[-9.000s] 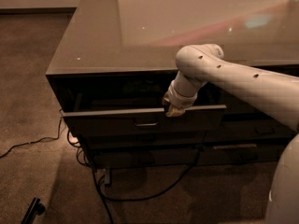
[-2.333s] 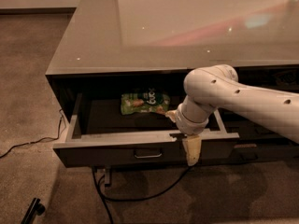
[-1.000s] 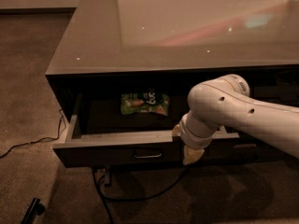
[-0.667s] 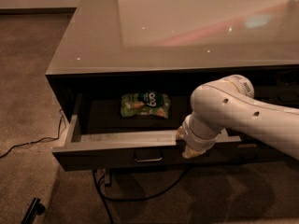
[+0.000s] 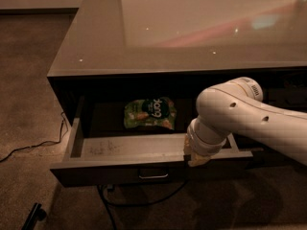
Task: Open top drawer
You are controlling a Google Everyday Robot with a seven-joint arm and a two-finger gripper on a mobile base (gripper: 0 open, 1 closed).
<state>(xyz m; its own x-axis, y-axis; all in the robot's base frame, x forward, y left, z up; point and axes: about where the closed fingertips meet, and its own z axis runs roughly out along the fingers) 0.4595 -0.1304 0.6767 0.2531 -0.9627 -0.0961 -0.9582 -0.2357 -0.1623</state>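
Where the floor (image 5: 29, 80) meets it, a wide dark bench (image 5: 192, 32) with a glossy top fills most of the camera view. The robot's white arm (image 5: 249, 119) reaches in from the right and bends down across the front of the bench. Just under the benchtop, the top drawer (image 5: 96, 174) stands open, its lighter grey side walls and floor showing. A green snack bag (image 5: 150, 113) lies flat towards the back of the drawer, near the middle. The claw (image 5: 197, 158) sits at the drawer's front wall, right of centre, pointing down over the upper edge of that wall and hard against it. Whether the claw is open or closed cannot be told. The small metal handle (image 5: 153, 176) on the drawer front is to the left of the claw and slightly lower, apart from it. A dark cable (image 5: 29, 147) trails over the floor at the left.
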